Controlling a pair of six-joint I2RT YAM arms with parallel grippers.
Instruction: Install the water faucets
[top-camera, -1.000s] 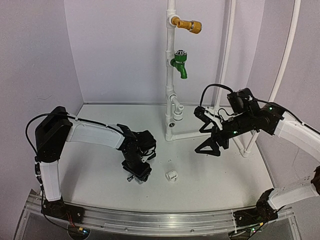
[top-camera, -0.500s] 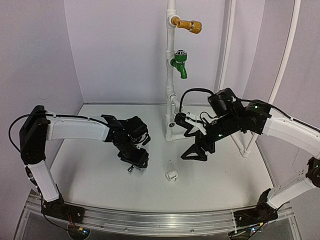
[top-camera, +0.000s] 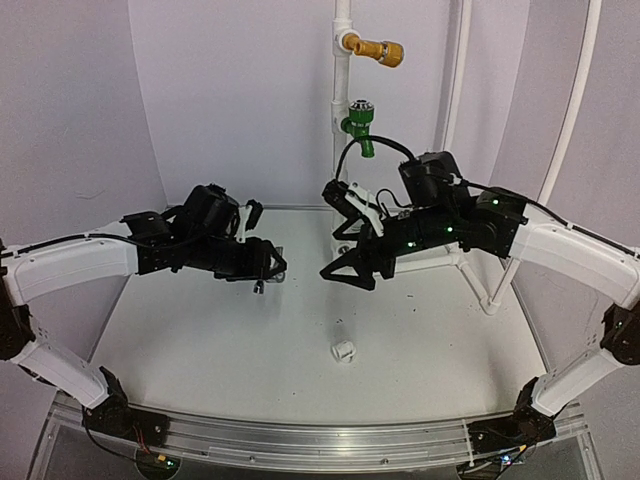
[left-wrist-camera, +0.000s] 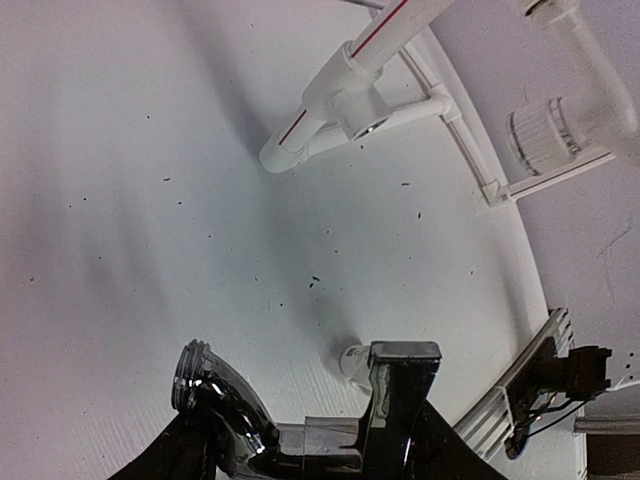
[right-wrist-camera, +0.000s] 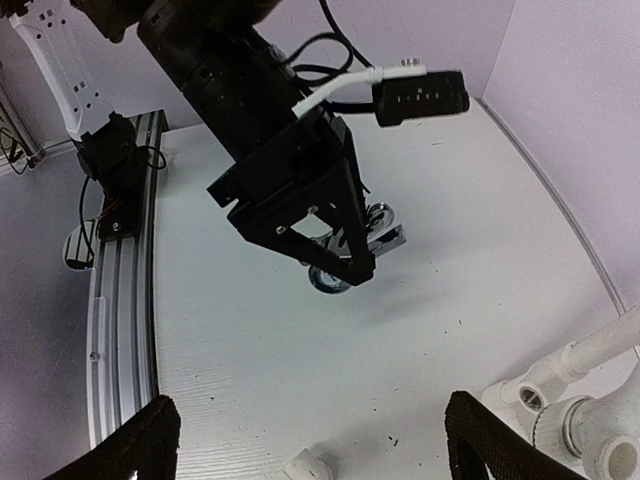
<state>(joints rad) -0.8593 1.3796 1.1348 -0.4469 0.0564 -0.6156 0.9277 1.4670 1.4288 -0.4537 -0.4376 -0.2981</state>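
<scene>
Lifted off the surface (top-camera: 180, 340) now, the left claw (top-camera: 270, 266) pinches the silver tap (left-wrist-camera: 235, 410) mid-air. The right claw (top-camera: 337, 236) is spread nearby, and the white fitting (top-camera: 343, 351) lies toward the near edge.

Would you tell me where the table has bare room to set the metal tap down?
Bare table lies front-left, between the left gripper holding the silver tap and the near rail, and front-right, past the white fitting. It is crowded at the foot of the pipe stand, where the right gripper hangs open.
</scene>
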